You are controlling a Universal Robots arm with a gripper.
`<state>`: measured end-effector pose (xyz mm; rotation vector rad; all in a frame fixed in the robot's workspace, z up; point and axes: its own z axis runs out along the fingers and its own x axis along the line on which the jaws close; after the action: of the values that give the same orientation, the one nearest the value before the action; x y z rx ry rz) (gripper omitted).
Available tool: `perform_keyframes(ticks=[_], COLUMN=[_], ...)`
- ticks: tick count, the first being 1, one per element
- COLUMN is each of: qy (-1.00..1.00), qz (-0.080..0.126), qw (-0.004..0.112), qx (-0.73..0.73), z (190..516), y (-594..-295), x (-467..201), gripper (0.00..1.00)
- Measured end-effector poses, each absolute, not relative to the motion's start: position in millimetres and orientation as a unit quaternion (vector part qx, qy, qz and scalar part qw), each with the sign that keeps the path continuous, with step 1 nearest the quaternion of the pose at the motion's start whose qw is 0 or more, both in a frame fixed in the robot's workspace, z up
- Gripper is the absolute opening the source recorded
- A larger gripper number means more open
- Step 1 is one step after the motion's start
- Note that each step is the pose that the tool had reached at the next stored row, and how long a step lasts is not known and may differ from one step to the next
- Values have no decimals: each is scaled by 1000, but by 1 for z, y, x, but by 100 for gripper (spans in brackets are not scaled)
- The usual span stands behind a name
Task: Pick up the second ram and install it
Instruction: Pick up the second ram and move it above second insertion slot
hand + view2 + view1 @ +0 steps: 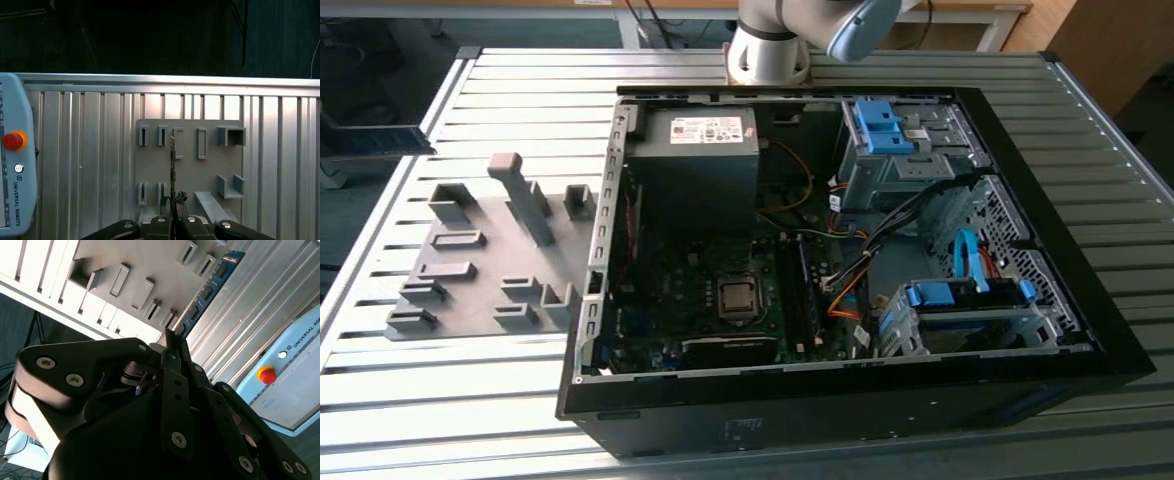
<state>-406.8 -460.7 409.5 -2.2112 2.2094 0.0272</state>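
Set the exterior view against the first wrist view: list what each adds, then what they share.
Exterior view: the open computer case with motherboard and power supply, and the arm's base. First wrist view: the gripper shut on the second ram, seen edge-on, and a teach pendant with a red button. Shared: the grey fixture plate on the slatted metal table.

Slatted metal table (pixel 454 400) — grey fixture plate (pixel 487 290), open computer case (pixel 854 400)
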Motion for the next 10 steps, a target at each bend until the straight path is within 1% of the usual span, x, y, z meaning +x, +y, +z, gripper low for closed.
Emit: perform_keyframes(ticks=[6,10], qy=[707,707], qz=[9,9], qw=[8,8], qx=[-707,-707], z=[410,410], y=[-461,-461], x=[-406,-395], gripper=[14,14])
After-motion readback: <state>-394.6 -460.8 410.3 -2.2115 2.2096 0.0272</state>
